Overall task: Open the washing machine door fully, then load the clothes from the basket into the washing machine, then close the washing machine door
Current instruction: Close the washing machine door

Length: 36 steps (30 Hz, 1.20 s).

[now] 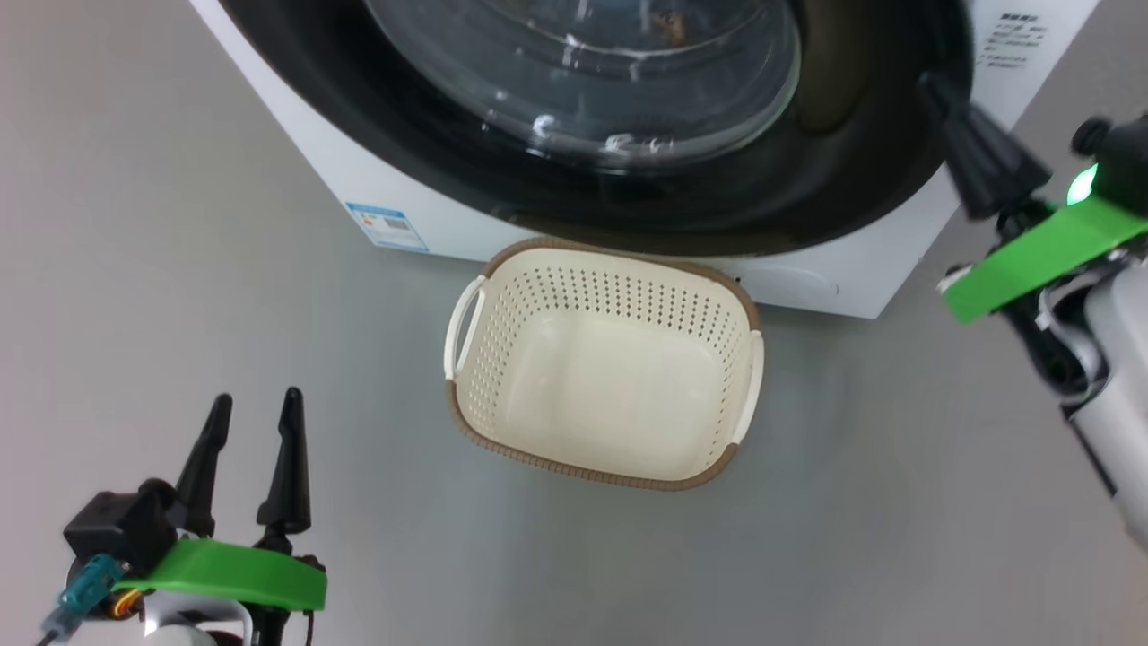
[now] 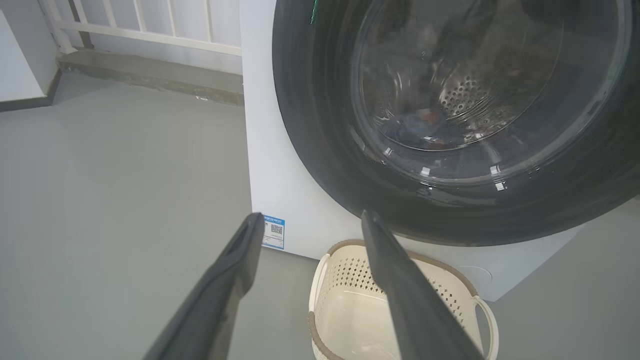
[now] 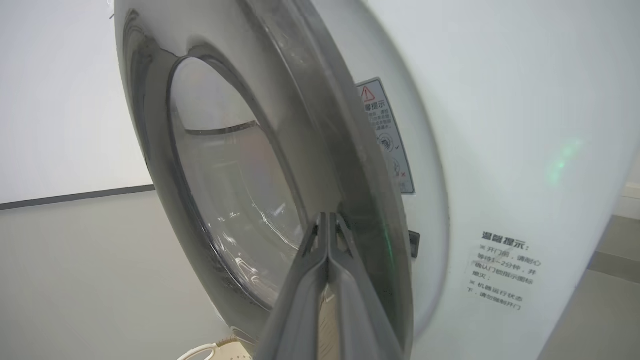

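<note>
The washing machine [image 1: 296,152] stands at the top of the head view. Its door [image 1: 861,170], glossy black rim around bulging glass, sits a narrow gap off the white front [image 3: 500,125] in the right wrist view. My right gripper [image 1: 928,85] is shut with nothing in it, its tip [image 3: 327,216] against the door's rim [image 3: 300,125] on the right side. The basket [image 1: 619,256] sits empty on the floor below the door. Blue and orange clothes [image 2: 425,122] show dimly through the glass inside the drum. My left gripper [image 1: 256,399] hangs open at the lower left, apart from the basket [image 2: 350,272].
A blue label sticker [image 1: 387,224] marks the machine's lower left front. A warning sticker [image 3: 385,135] sits beside the door opening. A white railing [image 2: 150,25] on a raised ledge runs behind the machine's left side. Grey floor [image 1: 134,269] lies all around the basket.
</note>
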### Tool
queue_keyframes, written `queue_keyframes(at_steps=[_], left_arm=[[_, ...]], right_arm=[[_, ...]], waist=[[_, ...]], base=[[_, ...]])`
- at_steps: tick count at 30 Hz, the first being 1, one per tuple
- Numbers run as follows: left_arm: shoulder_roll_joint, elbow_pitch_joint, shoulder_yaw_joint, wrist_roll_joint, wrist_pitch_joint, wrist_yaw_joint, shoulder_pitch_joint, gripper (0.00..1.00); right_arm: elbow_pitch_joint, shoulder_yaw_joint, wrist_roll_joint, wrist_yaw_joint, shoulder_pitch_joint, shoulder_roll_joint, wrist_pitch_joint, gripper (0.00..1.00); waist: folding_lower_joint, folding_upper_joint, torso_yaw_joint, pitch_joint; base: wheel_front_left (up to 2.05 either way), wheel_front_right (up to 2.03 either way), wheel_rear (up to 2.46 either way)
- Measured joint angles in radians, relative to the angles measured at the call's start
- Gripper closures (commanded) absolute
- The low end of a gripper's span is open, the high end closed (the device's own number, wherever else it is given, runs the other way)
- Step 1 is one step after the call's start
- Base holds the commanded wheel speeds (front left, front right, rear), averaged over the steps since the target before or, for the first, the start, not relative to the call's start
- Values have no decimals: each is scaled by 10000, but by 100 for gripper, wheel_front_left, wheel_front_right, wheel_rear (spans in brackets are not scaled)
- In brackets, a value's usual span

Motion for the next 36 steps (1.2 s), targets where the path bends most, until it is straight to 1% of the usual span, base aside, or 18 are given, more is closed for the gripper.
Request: queue_keyframes(at_steps=[5, 10, 22, 26, 27, 28, 29, 30, 31, 36], left_arm=[[-17, -40, -13, 0, 0, 0, -267, 0], [-29, -27, -44, 0, 0, 0, -291, 0], [-88, 169, -148, -2, 0, -2, -293, 0], [-81, 236, -148, -4, 0, -2, -293, 0], [-79, 245, -150, -6, 0, -2, -293, 0], [-79, 255, -151, -6, 0, -2, -293, 0], [-77, 265, -155, -8, 0, -2, -292, 0], [-77, 268, -165, -13, 0, -2, -292, 0], [-71, 272, -174, -21, 0, -2, -291, 0], [10, 290, -247, -42, 0, -2, -263, 0]], right_arm=[[234, 0, 67, 0, -789, -288, -2, 100], [424, 4, 61, 82, -1004, -297, -2, 100], [593, -2, 46, 73, -969, -234, -2, 100], [533, 6, 44, 61, -733, -163, -2, 100], [476, 4, 33, 61, -640, -144, -2, 80], [395, -2, 15, 61, -536, -123, -2, 58], [290, -17, -4, 61, -407, -102, -2, 58], [171, -46, -13, 61, -254, -77, -2, 31], [73, -59, -13, 61, -112, -56, -2, 0], [-439, -203, -44, 61, 682, 65, -2, 0]], waist=[[0, 0, 213, 362], [0, 0, 402, 501], [0, 0, 302, 57], [0, 0, 235, -109], [0, 0, 212, -158], [0, 0, 190, -213], [0, 0, 166, -274], [0, 0, 139, -344], [0, 0, 111, -415], [0, 0, -95, -820]], base=[[0, 0, 0], [0, 0, 0], [0, 0, 0], [0, 0, 0], [0, 0, 0], [0, 0, 0], [0, 0, 0], [0, 0, 0], [0, 0, 0], [0, 0, 0]])
